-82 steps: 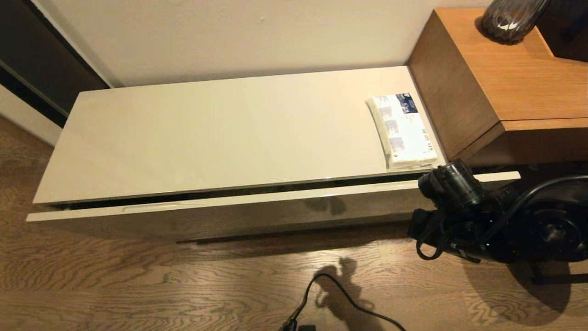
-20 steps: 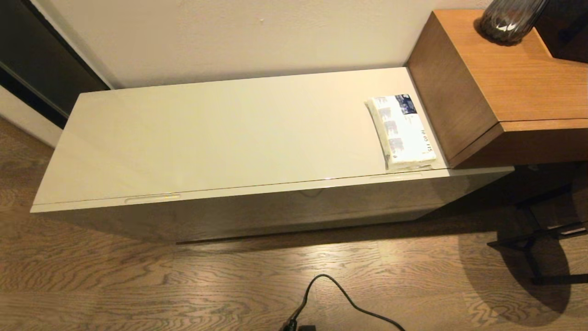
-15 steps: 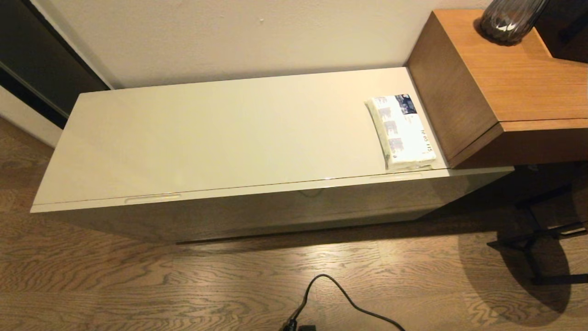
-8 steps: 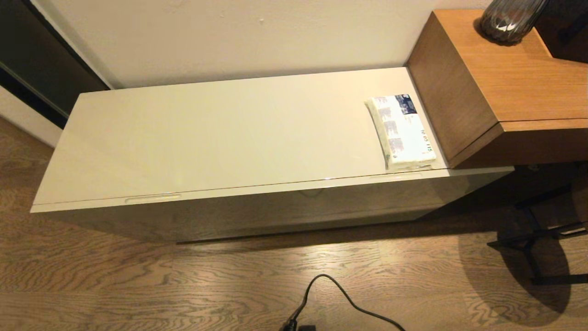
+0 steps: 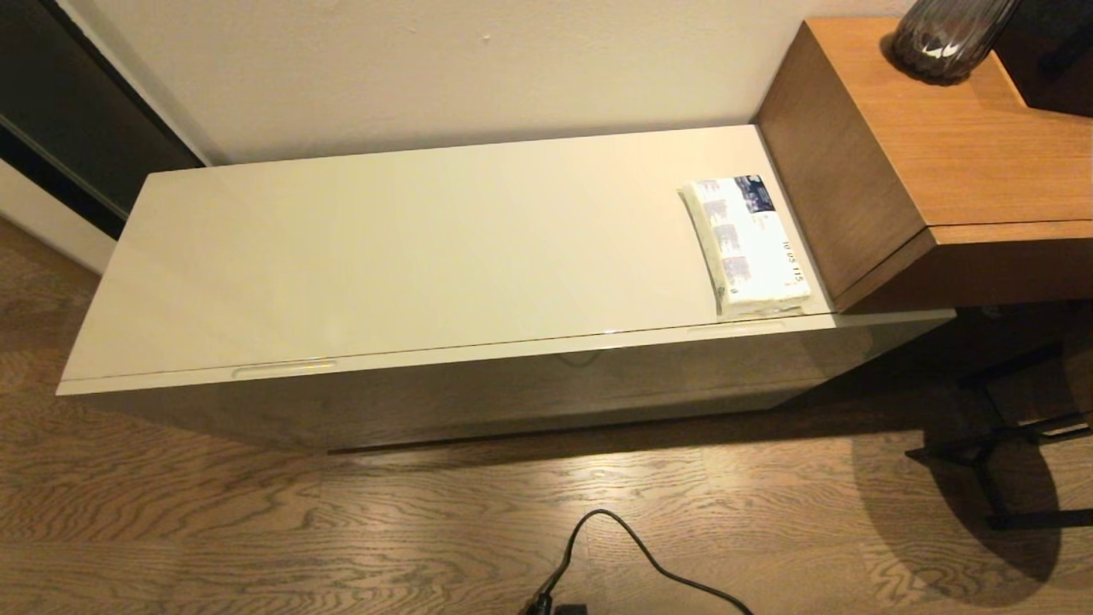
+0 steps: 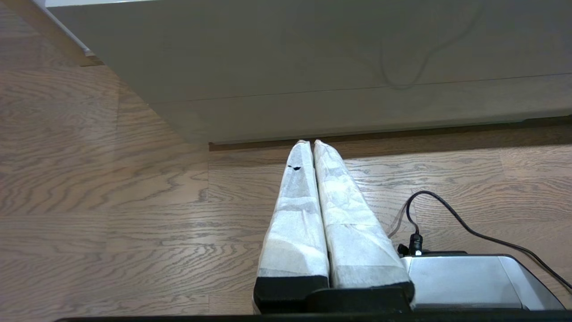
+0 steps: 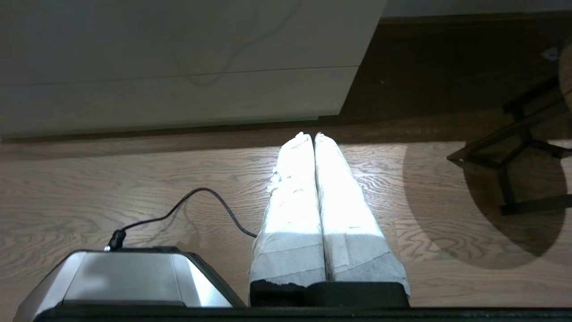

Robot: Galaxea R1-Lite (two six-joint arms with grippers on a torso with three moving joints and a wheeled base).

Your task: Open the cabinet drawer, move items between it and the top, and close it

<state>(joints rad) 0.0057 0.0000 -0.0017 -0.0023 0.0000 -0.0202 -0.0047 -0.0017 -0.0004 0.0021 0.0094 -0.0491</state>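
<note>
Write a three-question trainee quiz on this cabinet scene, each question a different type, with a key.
1. True or false: the cabinet drawer is shut flush under the top.
2. Multiple choice: the tissue pack lies on the top at the end nearest
A. the dark doorway
B. the brown wooden unit
C. the middle
3. Fill in: the left gripper and the right gripper hang low above the wooden floor, both ____ and holding nothing.

Key: 1 true; 2 B; 3 shut.

wood floor [image 5: 256,530], pale wall [image 5: 444,68]
</note>
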